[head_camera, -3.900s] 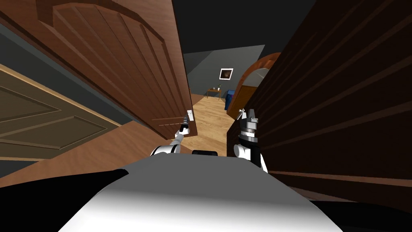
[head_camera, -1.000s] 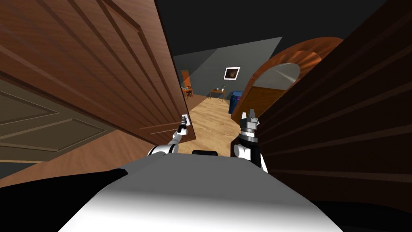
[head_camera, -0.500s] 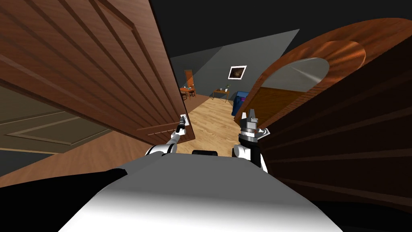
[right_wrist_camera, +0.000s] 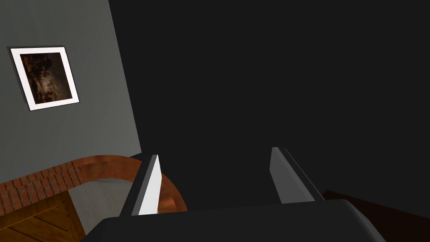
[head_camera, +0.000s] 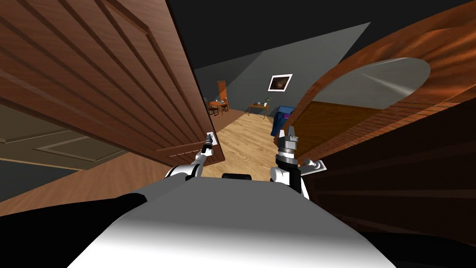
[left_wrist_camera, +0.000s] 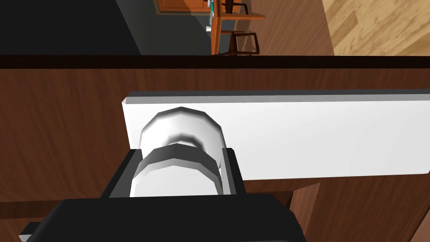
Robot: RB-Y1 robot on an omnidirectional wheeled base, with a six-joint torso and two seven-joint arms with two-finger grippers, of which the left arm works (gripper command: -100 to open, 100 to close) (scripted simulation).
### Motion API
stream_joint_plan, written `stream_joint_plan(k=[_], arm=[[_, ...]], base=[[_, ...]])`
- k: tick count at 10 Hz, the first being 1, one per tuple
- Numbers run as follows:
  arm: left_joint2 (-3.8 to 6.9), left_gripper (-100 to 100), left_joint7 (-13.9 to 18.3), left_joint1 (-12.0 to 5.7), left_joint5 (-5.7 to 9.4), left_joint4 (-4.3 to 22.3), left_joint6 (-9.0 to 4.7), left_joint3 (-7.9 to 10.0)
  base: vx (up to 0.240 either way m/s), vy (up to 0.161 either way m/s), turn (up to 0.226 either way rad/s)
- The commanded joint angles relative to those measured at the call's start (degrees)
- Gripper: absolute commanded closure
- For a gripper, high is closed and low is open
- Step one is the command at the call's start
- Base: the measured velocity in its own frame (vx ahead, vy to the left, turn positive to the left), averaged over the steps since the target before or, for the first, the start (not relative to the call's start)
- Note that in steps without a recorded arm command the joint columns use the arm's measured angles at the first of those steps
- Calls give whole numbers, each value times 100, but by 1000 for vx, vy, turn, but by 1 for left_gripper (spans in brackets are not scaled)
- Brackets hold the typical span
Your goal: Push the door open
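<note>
Door: the brown panelled door (head_camera: 116, 83) stands swung part-way open on my left, its free edge toward the gap ahead.
Knob: a white knob (left_wrist_camera: 180, 134) sits on a long white plate (left_wrist_camera: 319, 138) near the door's free edge.
Left fingers: the left gripper (left_wrist_camera: 178, 157) is closed around the knob, one of its fingers (left_wrist_camera: 233, 172) pressing each side.
Left arm: the forearm stretches forward and up to the door, with the gripper square to the plate.
Right arm: the right gripper (head_camera: 291, 132) is held up in the gap, well apart from the door, with the forearm nearly upright.
Right fingers: they (right_wrist_camera: 150, 185) stand wide apart and hold nothing.
Across from the door: a second, darker door (head_camera: 399, 163) stands close along the right arm, and its whitish knob is just beside that forearm.
Beyond the door: a light wooden floor (head_camera: 246, 144) runs through the gap.
Far from the door: a brick arch (head_camera: 372, 46) rises behind the second door, and a dark blue thing (head_camera: 281, 120) stands at its foot.
Far wall: a small desk (head_camera: 259, 107) stands under a framed picture (head_camera: 280, 82).
Past the door's edge: another desk with chairs (head_camera: 217, 105).
</note>
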Motion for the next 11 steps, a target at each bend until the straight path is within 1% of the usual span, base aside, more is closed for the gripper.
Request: stream_joint_plan(k=[1,2,3,5,6,8,9,10,11], arm=[[-8,100,-71,164,21,-286,165,70],[-8,100,-71,164,21,-317,165,70],[90,100,-9,158,54,-247,140,62],[136,100,20,155,70,-213,128,58],[204,100,63,150,94,-164,111,53],[287,100,116,145,123,-104,89,46],[287,100,116,145,123,-104,89,46],[359,100,161,140,148,-52,70,40],[359,100,161,140,148,-52,70,40]], base=[[64,-25,37],[3,2,-11],[103,-80,118],[166,-90,155],[156,-92,95],[192,-112,155],[125,-78,53],[171,-96,121],[139,-95,102]])
